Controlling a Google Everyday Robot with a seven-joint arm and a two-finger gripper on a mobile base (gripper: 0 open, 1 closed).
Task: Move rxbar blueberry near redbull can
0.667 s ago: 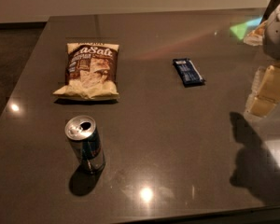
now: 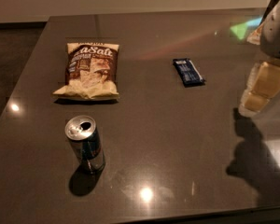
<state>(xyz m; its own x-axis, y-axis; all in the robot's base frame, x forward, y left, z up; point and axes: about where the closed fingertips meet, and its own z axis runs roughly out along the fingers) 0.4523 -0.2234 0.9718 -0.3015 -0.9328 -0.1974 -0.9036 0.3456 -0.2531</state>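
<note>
The rxbar blueberry [image 2: 188,72], a small flat navy-blue bar, lies on the dark table [image 2: 177,139] right of centre. The redbull can [image 2: 85,144] stands upright at the front left, its silver top and tab opening showing. My gripper [image 2: 263,87] hangs at the right edge of the view, above the table and to the right of the bar, well apart from it. Its pale fingers point down and nothing shows between them.
A large brown-and-cream chip bag [image 2: 90,70] lies at the left, behind the can. The arm's shadow [image 2: 252,157] falls on the table at the front right. The table's front edge runs along the bottom of the view.
The gripper has shifted very slightly at the right edge. The bar, the can and the chip bag have not moved.
</note>
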